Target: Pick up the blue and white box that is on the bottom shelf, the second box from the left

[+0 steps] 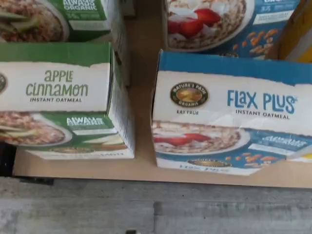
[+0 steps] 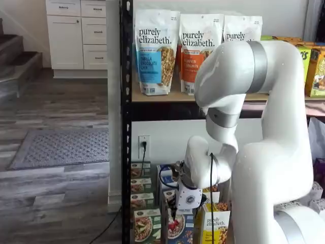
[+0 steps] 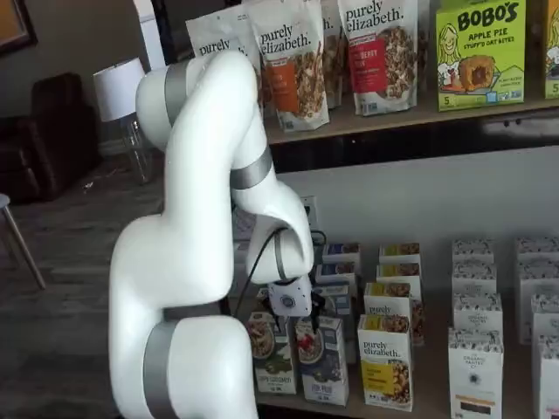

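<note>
Soft, even daylight fills all three pictures, with no hard shadows. In the wrist view the blue and white box (image 1: 229, 109) is sharp enough for its print to be read, though its white band is slightly washed out; the boxes behind it are softer, and the floor (image 1: 156, 209) in front of it is smeared and grainy. In a shelf view the arm (image 2: 269, 127) is bright, nearly blown out on its upper curve, while the rack post (image 2: 126, 122) to its left stays deep black. In a shelf view the room (image 3: 52, 131) left of the arm is dim and the bags (image 3: 349, 52) above it are mildly blurred.
</note>
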### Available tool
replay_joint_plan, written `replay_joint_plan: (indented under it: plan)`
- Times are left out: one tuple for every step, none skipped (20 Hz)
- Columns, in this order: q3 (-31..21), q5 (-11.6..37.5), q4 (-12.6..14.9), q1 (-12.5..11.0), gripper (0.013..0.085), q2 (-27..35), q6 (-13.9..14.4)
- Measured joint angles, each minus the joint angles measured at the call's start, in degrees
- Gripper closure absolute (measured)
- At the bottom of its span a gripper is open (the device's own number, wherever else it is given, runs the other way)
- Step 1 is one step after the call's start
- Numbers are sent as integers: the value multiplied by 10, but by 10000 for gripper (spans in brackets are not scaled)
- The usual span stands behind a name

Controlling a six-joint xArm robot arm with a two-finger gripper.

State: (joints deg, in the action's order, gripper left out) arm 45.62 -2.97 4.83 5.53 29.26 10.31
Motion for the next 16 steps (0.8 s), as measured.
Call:
replay_joint_plan:
  plan:
    - [5, -1, -5, 0, 130, 4, -5]
    - [11, -3, -10, 0, 130, 9, -10]
    - [16, -4, -10, 0, 130, 13, -10]
    - [20, -6, 0, -3, 130, 16, -2]
    - [25, -7, 12, -5, 130, 20, 8]
    - [29, -8, 25, -7, 130, 23, 18]
    - [32, -8, 39, -10, 130, 26, 29]
    - [36, -7, 49, -12, 130, 29, 38]
    - [39, -7, 59, -15, 130, 31, 45]
    - [42, -9, 69, -17, 130, 34, 53]
    - [45, -10, 75, -18, 130, 35, 58]
    - [48, -11, 81, -20, 130, 37, 62]
    - [50, -12, 89, -22, 130, 39, 68]
    - [52, -13, 96, -23, 130, 40, 74]
    - [54, -12, 101, -25, 130, 42, 77]
    - [56, -12, 102, -26, 130, 43, 77]
